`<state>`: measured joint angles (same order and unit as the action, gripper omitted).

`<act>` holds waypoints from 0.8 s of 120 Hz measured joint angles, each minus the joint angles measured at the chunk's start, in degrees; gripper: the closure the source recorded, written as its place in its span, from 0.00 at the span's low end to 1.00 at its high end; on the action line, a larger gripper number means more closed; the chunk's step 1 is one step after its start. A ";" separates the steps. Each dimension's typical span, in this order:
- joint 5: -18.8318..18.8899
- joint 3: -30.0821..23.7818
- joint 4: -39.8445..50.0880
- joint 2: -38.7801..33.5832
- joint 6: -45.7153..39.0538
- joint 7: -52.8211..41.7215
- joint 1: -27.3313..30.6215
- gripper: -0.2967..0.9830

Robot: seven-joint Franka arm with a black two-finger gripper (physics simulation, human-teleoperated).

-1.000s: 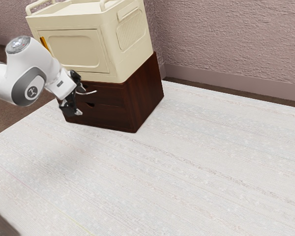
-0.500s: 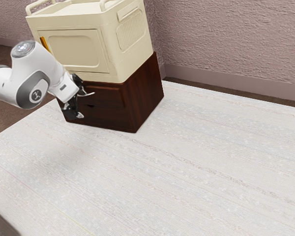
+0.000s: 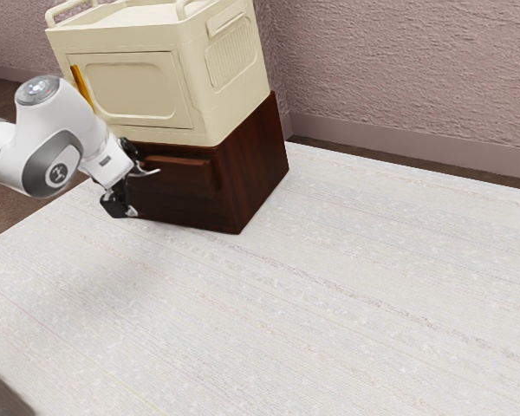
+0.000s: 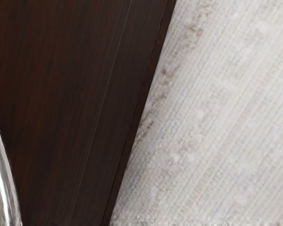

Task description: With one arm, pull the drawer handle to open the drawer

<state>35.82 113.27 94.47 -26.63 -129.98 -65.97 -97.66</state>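
Observation:
My gripper (image 3: 134, 190) is at the front of the dark wooden cabinet (image 3: 258, 160) in the exterior view, its two fingers wide apart, one above the other. The curved silver handle (image 3: 147, 172) lies by the upper finger; whether they touch is hard to tell. The upper drawer (image 3: 180, 163) stands partly out from the cabinet, a strip of its top edge showing. In the wrist view, part of the silver handle (image 4: 4, 183) curves in front of the dark wood front (image 4: 56, 94).
A cream storage box (image 3: 139, 87) with an orange latch sits on top of the cabinet. A pale rug (image 3: 303, 295) spreads around the cabinet's base, and a textured wall (image 3: 399, 78) rises behind.
The upper drawer has slid outward from its flush position, its handle moving toward the exterior view's left. My hand first shifted toward the exterior view's right and down, then back left.

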 joint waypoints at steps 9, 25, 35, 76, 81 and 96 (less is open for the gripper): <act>-0.41 -0.12 0.45 0.76 0.01 0.00 0.61 0.24; -1.14 -1.46 1.38 1.96 0.00 -0.01 2.23 0.25; -1.67 -3.07 2.48 2.67 -0.01 0.00 3.91 0.26; -3.14 -13.19 8.41 4.36 -0.75 0.05 15.56 0.24; -3.20 -14.47 9.02 4.37 -0.91 0.05 16.88 0.24; -3.25 -18.21 10.68 4.38 -1.29 0.07 20.95 0.24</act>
<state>32.57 95.06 105.15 -22.26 -131.27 -65.90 -76.71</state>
